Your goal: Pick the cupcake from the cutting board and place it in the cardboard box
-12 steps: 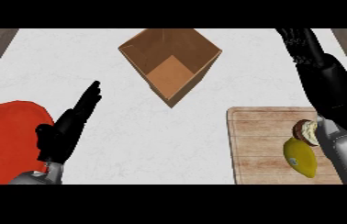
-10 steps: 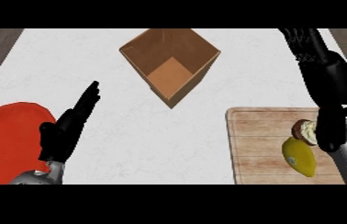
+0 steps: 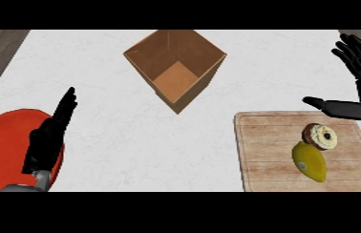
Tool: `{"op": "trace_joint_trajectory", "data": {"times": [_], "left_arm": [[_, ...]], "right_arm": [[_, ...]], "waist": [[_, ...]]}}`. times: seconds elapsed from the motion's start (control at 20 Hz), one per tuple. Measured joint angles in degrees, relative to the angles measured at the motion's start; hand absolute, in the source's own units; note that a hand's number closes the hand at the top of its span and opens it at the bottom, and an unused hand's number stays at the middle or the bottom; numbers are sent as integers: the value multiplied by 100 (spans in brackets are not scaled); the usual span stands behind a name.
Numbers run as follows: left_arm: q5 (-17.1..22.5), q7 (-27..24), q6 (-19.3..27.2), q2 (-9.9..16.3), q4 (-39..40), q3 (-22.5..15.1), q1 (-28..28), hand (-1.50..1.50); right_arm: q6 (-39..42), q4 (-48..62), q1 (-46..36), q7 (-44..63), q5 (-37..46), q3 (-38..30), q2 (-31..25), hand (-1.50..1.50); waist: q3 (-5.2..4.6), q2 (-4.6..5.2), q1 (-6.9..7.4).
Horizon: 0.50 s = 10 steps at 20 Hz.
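Wood grain marks the board [image 3: 275,151], which lies at the counter's [image 3: 112,74] front right corner. On it sits the cupcake [image 3: 323,136], pale-topped with a dark rim, close to the board's right edge and toward its far side. A yellow mango [image 3: 310,161] lies just in front of the cupcake, touching it or nearly so.

The box [image 3: 176,67] stands open near the counter's far edge, about midway across, turned so one corner points toward the front; only its brown floor shows inside.

The right hand [image 3: 348,79] comes in from the right edge, above the board's far right corner — fingers spread wide toward the far edge, thumb reaching left over the board's far rim. It holds nothing and is clear of the cupcake.

The left hand [image 3: 49,134] rests at the front left, fingers straight and together, pointing away from the front edge — empty. It overlaps a red plate [image 3: 14,141] at the counter's left edge.
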Motion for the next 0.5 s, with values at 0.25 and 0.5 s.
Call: {"op": "trace_joint_trajectory", "data": {"times": [0.25,0.5], "left_arm": [[-100,-188,-21,-119,121,83,131,0],[-144,-216,-41,-165,163,110,102,0]], "right_arm": [[596,693,344,-768,-129,-470,-164,-150],[1035,711,457,-750,618,-258,-1099,-150]], "waist": [[8,-32,26],[5,-46,26]]}}
